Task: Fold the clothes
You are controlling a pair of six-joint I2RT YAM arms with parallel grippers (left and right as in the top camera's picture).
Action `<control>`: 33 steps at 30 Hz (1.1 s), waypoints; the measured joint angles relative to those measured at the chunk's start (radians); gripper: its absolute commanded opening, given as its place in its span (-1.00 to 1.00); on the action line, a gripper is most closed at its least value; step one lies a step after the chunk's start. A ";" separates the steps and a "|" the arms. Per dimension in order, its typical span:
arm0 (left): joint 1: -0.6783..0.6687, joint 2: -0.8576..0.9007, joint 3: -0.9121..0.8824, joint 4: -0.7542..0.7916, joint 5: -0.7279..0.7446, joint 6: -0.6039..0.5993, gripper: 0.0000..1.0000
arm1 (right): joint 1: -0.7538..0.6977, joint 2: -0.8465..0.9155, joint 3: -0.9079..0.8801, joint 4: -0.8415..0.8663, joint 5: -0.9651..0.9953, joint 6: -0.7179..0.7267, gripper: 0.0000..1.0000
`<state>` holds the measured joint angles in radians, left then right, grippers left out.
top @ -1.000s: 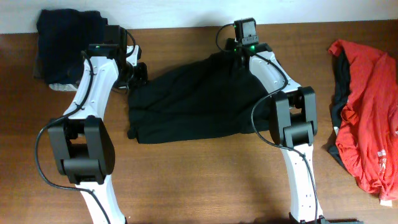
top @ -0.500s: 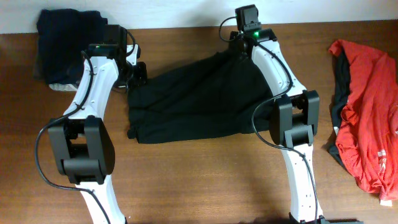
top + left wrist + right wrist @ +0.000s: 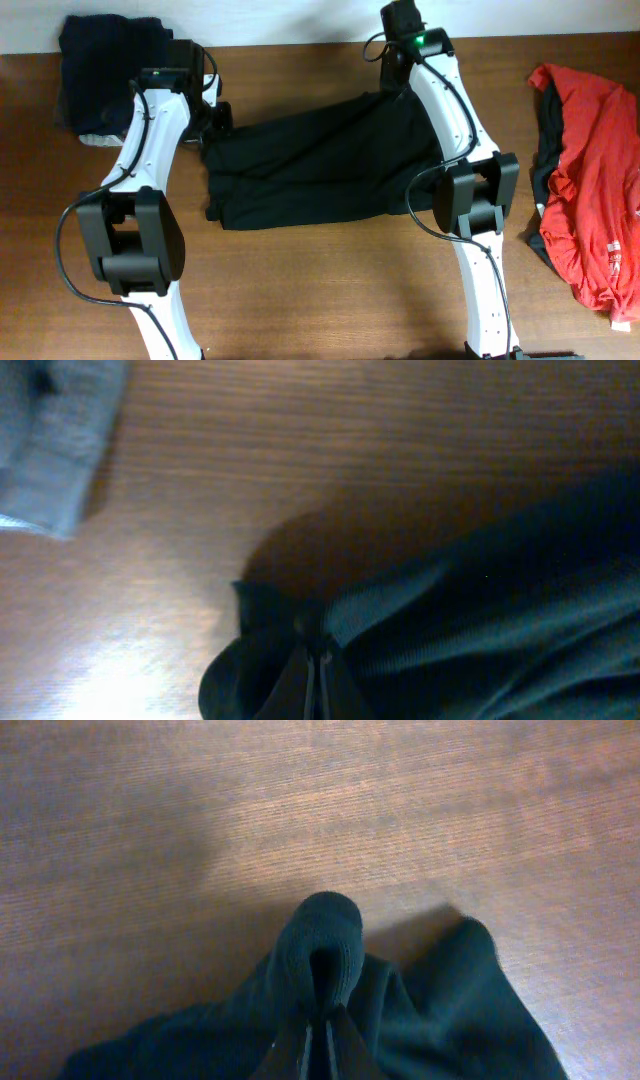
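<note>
A large black garment (image 3: 320, 165) lies stretched across the middle of the table. My left gripper (image 3: 212, 128) is shut on its upper left corner (image 3: 300, 635), the cloth bunched around the closed fingers. At the upper right corner my right gripper (image 3: 392, 85) is shut on a pinched fold of the same black cloth (image 3: 322, 945), held well above the wood. Both corners are pulled taut between the two arms. The lower edge of the garment rests flat on the table.
A dark navy garment (image 3: 105, 60) with grey cloth (image 3: 55, 445) under it lies folded at the back left corner. A red garment (image 3: 590, 180) over a dark one lies crumpled at the right edge. Bare wood (image 3: 320, 290) fills the front.
My right gripper has moved up and to the right with its corner, stretching the black garment wider. The left gripper has stayed in place.
</note>
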<state>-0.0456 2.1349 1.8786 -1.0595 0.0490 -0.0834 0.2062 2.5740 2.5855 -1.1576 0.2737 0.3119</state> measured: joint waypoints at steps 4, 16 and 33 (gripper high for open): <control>0.000 -0.001 0.051 -0.048 -0.038 0.000 -0.96 | 0.002 -0.001 0.076 -0.100 0.001 -0.002 -0.81; -0.002 -0.002 0.063 -0.150 -0.076 0.000 -0.96 | 0.004 -0.011 0.130 -0.276 0.026 -0.005 -0.52; -0.002 -0.002 0.063 -0.158 -0.076 0.000 -0.96 | 0.004 -0.002 0.126 -0.185 -0.227 0.002 0.03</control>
<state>-0.0471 2.1334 1.9415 -1.2179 -0.0273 -0.0834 0.2100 2.5725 2.7110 -1.3422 0.0471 0.3134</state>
